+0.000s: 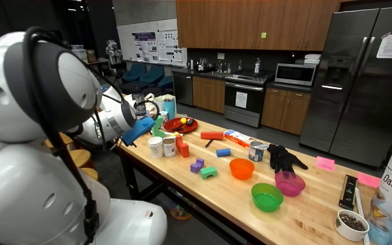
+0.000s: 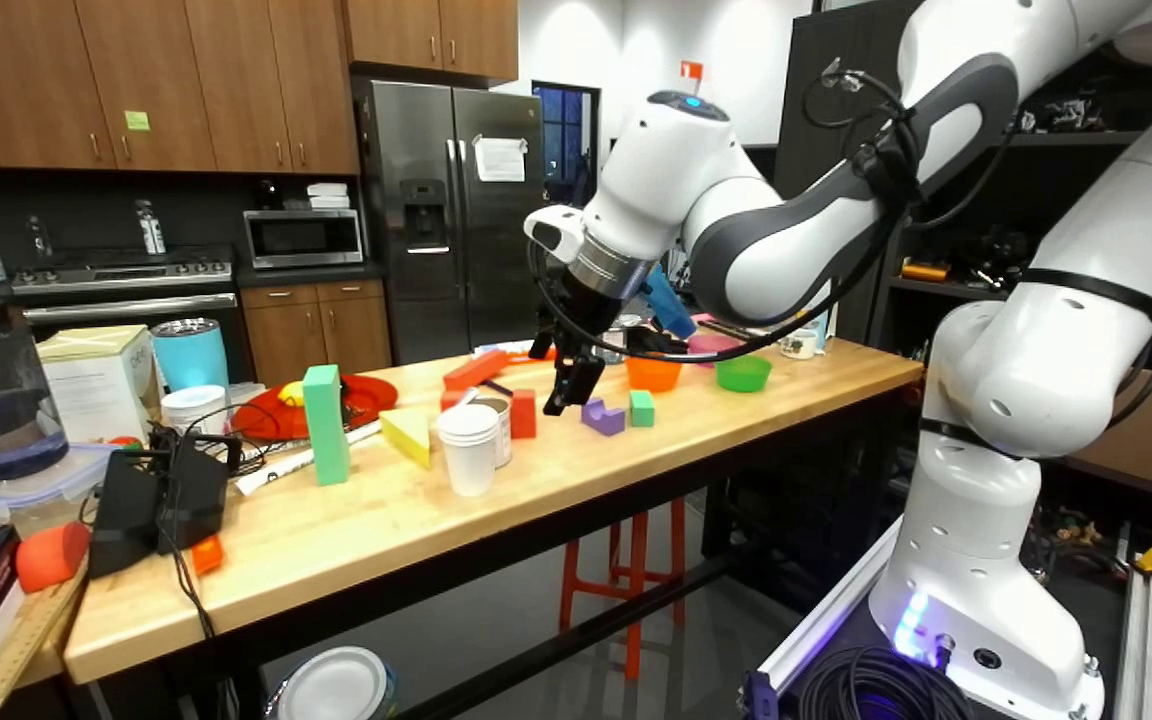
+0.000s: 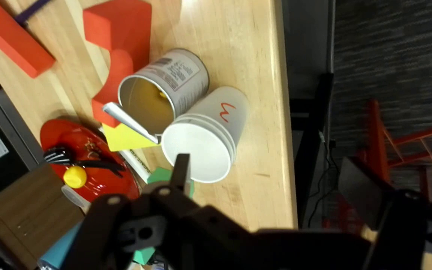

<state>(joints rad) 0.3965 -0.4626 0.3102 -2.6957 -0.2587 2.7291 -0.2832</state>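
My gripper (image 2: 548, 380) hangs over the table with its fingers wide apart and nothing between them. In the wrist view, one finger (image 3: 181, 168) overlaps the mouth of a nested stack of white cups (image 3: 216, 112) marked with a red 3; no contact shows in an exterior view. Beside the cups (image 1: 155, 148) stands an opened can (image 3: 178, 75), its lid bent up. A red curved block (image 3: 126, 41) stands against or close to the can. A yellow wedge (image 2: 406, 435) and a tall green block (image 2: 326, 425) are nearby. In an exterior view, a blue piece (image 1: 138, 131) at the wrist hides the gripper.
A red plate (image 1: 192, 126) carries a yellow ball and a black utensil. Farther along are a purple block (image 1: 197, 165), a green arch (image 1: 208, 172), orange (image 1: 242, 169), green (image 1: 266, 197) and pink bowls (image 1: 289, 183), and a black glove (image 1: 282, 158). The table edge (image 3: 285, 131) runs close by the cups.
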